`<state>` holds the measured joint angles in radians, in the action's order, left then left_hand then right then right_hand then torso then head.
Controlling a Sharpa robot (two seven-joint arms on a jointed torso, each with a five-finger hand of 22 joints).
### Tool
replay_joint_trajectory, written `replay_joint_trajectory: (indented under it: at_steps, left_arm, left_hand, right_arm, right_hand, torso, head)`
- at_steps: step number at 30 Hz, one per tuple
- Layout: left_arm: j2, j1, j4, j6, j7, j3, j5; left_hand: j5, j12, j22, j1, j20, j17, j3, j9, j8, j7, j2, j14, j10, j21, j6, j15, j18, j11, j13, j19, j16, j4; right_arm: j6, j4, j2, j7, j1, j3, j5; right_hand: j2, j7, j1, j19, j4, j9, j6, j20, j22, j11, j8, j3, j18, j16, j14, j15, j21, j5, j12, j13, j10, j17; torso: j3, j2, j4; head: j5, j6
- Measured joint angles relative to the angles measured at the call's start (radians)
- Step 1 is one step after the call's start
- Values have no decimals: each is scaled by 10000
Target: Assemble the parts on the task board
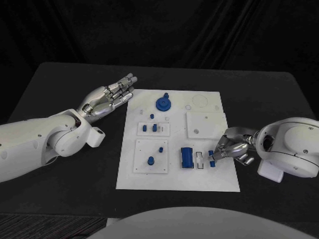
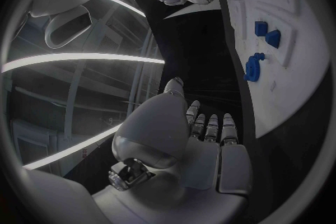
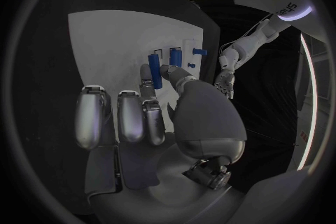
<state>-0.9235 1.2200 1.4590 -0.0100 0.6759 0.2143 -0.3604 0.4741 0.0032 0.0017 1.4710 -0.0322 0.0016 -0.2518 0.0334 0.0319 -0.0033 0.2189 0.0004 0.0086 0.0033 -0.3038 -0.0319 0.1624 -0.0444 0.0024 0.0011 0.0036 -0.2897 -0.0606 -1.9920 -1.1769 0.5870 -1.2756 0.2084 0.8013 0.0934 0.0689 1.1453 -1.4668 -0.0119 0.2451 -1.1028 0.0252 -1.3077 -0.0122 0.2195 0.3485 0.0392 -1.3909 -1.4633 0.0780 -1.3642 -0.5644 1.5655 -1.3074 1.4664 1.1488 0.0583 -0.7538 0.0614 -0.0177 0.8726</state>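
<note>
Right hand point(image 1: 231, 149) reaches over the white task board's point(image 1: 177, 181) near right edge, thumb and a finger pinching a slim blue cylindrical part point(image 1: 212, 158) beside the blue block point(image 1: 187, 157) in its slotted holder. Seating step, by my read; next it wants a move left to the empty slot. Left hand point(image 1: 109, 97) hovers empty, fingers extended, beside the board.

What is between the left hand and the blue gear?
Nothing stands there. In the head view, only bare black table and white board lie between the left hand and the gear.
</note>
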Motion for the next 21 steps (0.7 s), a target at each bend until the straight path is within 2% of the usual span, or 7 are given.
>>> replay_joint_trajectory:
  at_steps: [7,9,21]
  left_arm:
    - [29,-1,-12,55,1,0,0]
    - [32,-1,-18,69,1,0,0]
    - [44,-1,-27,156,2,0,1]
  left_hand:
    - [-1,0,1,24,-73,1,30,-1,0,0,24,0,0,0,0,0,0,0,1,0,0,-26]
    - [-2,0,1,40,-73,-1,57,-1,0,0,40,0,-36,0,0,0,0,35,1,0,0,1]
    - [32,0,-6,40,-107,-7,56,-2,0,35,40,0,-2,0,35,0,0,70,2,-35,0,1]
  right_arm:
    - [-86,255,367,-12,58,-1,-431]
    - [-99,338,460,-13,98,-1,-506]
    - [-119,652,777,-14,239,1,-676]
  right_hand:
    - [-37,0,-117,0,-78,73,0,0,1,0,-9,78,-1,0,-7,-8,0,141,0,0,0,-1]
    - [13,1,-197,0,-243,79,1,0,1,0,13,243,-1,0,-7,-9,0,164,0,0,0,-1]
    - [-54,-37,-283,0,-313,147,126,0,2,1,32,198,-2,0,-4,-28,0,172,0,0,-1,-23]
  torso:
    - [0,-7,-5]
    - [0,-7,-6]
    - [-7,-7,-11]
  head:
    - [-5,0]
    - [-5,0]
    - [0,0]
